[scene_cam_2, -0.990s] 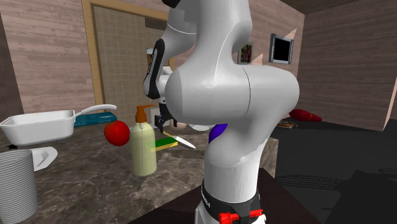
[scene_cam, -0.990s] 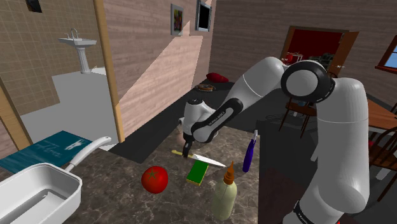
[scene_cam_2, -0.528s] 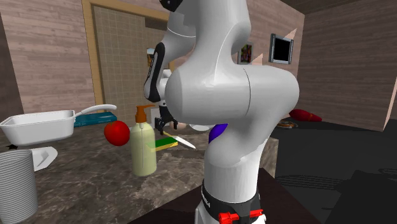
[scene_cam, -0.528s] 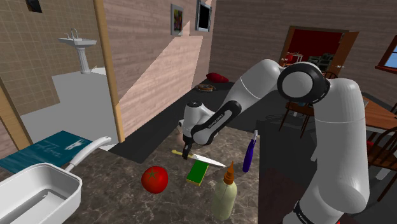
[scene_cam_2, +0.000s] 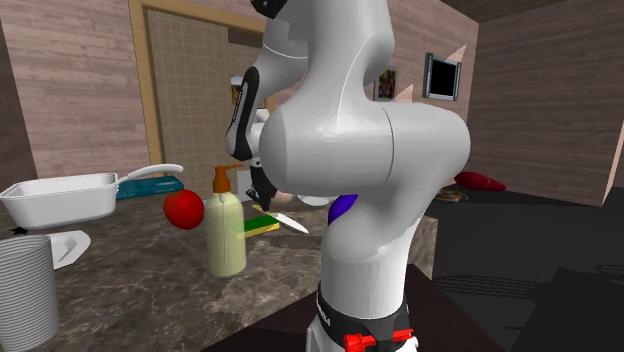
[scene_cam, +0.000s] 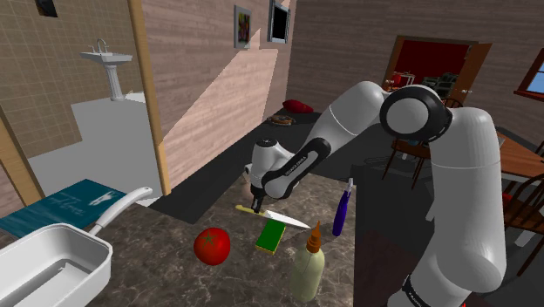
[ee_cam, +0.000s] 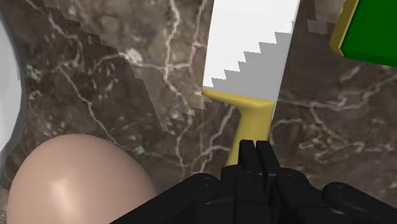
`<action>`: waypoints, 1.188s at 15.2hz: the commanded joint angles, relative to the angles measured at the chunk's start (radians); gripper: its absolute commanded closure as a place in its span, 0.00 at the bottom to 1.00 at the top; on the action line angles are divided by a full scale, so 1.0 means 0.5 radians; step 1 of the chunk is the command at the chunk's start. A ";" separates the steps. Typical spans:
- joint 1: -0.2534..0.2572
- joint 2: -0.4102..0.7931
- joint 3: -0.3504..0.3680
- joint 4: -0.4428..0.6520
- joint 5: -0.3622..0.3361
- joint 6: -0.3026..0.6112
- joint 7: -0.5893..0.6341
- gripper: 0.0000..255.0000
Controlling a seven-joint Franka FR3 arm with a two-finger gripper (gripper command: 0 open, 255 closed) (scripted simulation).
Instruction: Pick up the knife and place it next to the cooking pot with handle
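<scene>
Little is changing: the knife (scene_cam: 275,216) is lying flat on the marble counter (scene_cam: 166,266) exactly where it lay a second ago, yellow handle towards the wall, blade beside the green sponge (scene_cam: 272,235). The gripper (scene_cam: 256,206) is still standing over the handle's middle. Its fingers (ee_cam: 247,159) are pressed together there, with nothing visibly between them. The white cooking pot (scene_cam: 94,270) is sitting well apart, beyond the tomato (scene_cam: 212,246), and is holding nothing.
</scene>
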 commanded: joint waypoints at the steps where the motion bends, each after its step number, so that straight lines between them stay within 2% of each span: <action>1: 0.000 0.000 0.000 -0.001 0.000 0.000 0.000 1.00; 4: 0.000 -0.001 0.000 0.000 0.000 0.000 0.000 1.00; 5: 0.000 -0.001 0.000 0.000 0.000 0.000 0.000 0.00; 7: -0.324 -0.156 0.213 -0.281 0.347 0.282 -0.329 0.00; 8: -0.544 -0.213 0.388 -0.406 0.590 0.403 -0.565 0.00; 9: -0.820 -0.251 0.625 -0.516 0.884 0.503 -0.852 0.00; 10: -1.039 -0.263 0.822 -0.579 1.094 0.558 -1.061 0.00; 18: -0.891 -0.019 0.687 -0.489 0.947 0.714 -0.960 0.00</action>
